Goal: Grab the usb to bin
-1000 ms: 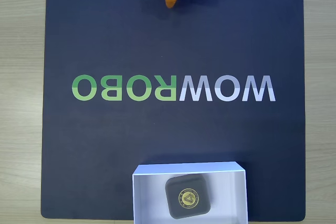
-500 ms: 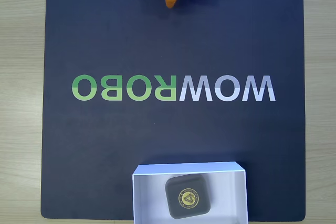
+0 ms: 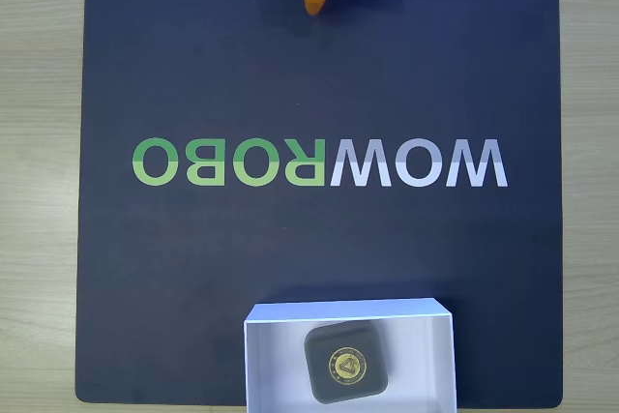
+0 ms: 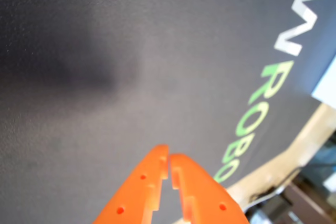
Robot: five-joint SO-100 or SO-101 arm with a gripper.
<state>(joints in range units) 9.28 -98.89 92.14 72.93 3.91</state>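
Seen from above in the fixed view, a large dark navy rectangular mat [image 3: 319,74] covers most of a pale wood-grain table [image 3: 39,142]; across the mat's middle runs upside-down lettering reading WOWROBO [image 3: 319,162], white letters on the right and green on the left. At the bottom edge, a white shallow rectangular box, the bin [image 3: 280,374], sits on the mat with its lower side cut off by the frame; inside it, slightly right of centre, lies the usb [image 3: 347,362], a small dark grey square block with rounded corners and a round gold emblem, flat on the bin's floor and apart from the walls. At the very top of this view, well apart from the bin, the bright orange plastic gripper [image 3: 312,9] pokes down into frame as one narrow point, with more of the arm cut off beside it.

In the wrist view, the gripper [image 4: 169,155] rises from the bottom edge; its two orange fingers [image 4: 144,182] meet at the tips, pressed together with nothing between them, above bare mat; the green lettering [image 4: 247,124] runs along the right, blurred.
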